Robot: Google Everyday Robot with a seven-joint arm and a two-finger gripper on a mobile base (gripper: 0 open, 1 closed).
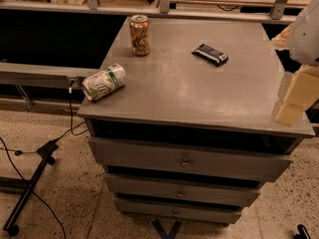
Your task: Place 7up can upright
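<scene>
The 7up can [103, 82], white and silvery with green markings, lies on its side at the front left corner of the grey cabinet top [189, 88], close to the left edge. My gripper [294, 99] shows at the right edge of the view, above the cabinet's front right corner, far from the can. It holds nothing that I can see.
An orange-brown patterned can [140, 35] stands upright at the back left of the top. A dark snack bar [210, 54] lies at the back right. The cabinet has three drawers [185, 161] below. Cables and a black stand leg [30, 185] lie on the floor at the left.
</scene>
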